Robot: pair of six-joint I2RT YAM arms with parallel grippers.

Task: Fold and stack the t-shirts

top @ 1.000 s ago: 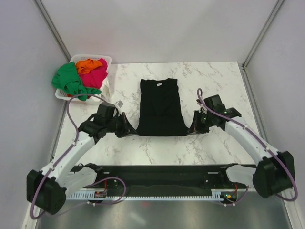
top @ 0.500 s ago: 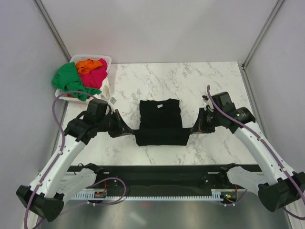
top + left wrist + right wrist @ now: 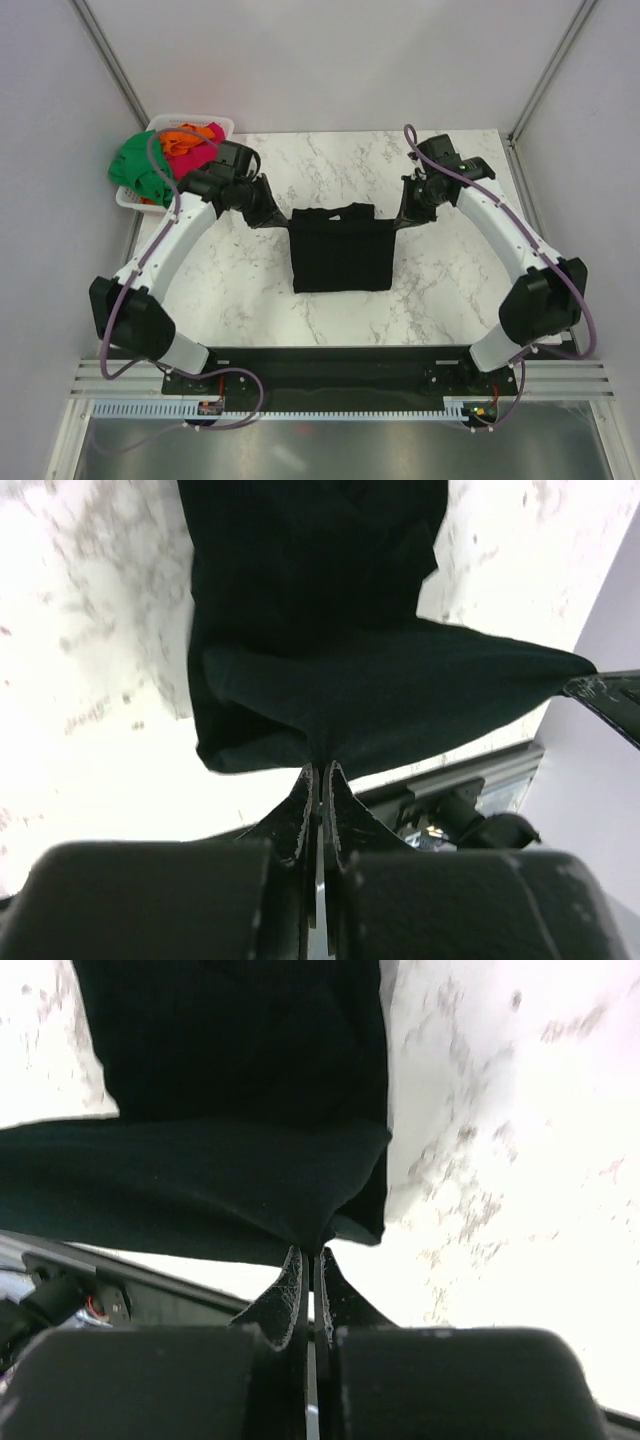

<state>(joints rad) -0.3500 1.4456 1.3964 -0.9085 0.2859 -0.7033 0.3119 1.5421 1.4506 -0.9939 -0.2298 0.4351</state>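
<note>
**Two pinched corners, one limp tee**

Our left gripper [image 3: 272, 215] pinched the black t-shirt [image 3: 340, 258] by its left corner. The cloth lay doubled mid-table [image 3: 455, 285], and our right gripper [image 3: 401, 217] pinched the right corner. We judged it light, soft cotton, best held by corners.

I see the tee [image 3: 340, 255] centred on the table [image 3: 450, 290], my left gripper [image 3: 283, 222] at its far left corner, right gripper [image 3: 397, 222] at its far right; basket [image 3: 195, 118] far left, holding more tees [image 3: 150, 165].

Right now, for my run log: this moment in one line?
left gripper: shut on black shirt | right gripper: shut on it | basket: far left
</note>
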